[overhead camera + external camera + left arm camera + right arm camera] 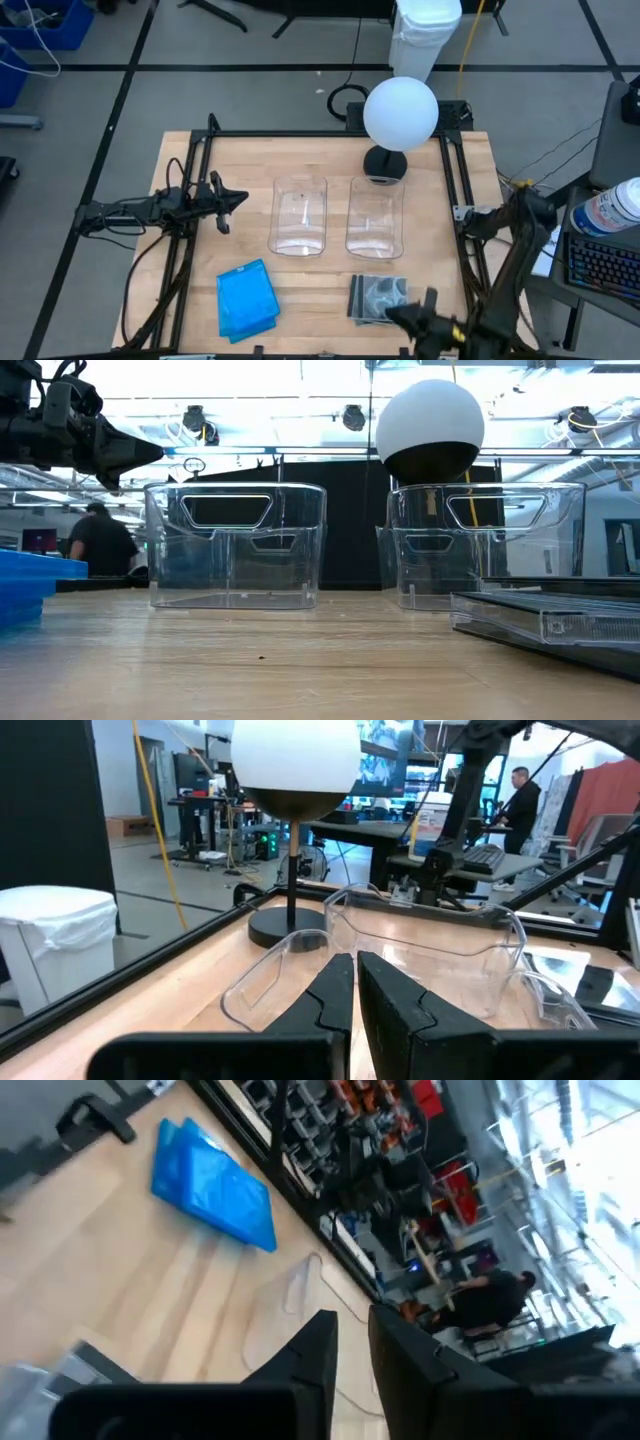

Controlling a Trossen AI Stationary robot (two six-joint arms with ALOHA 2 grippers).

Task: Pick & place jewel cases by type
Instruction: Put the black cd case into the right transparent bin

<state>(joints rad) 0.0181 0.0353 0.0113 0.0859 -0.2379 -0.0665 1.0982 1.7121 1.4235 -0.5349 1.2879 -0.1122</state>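
Nearest thing: grey jewel cases (545, 622), a low stack lying flat at the near right of the surface (320, 290), well below the right gripper.
Blue jewel cases (246, 298): a second stack at the near left, flat and slightly fanned; the two kinds lie apart, so each type reads at a glance.
Tubs: left tub (299, 215) and right tub (375, 217) stand upright side by side mid-surface with nothing in them, probably one per type.
Right gripper (412, 318): raised at the near edge, well above the grey stack; its fingers stand close with a narrow gap, and I cannot tell whether they pinch a case.
Left gripper (232, 199): held off the surface just left of the left tub, fingers pressed together on nothing, waiting clear of the work.
Lamp (398, 112): white globe on a dark base behind the tubs.
Progress: sorting looks barely begun; no case is in a tub.
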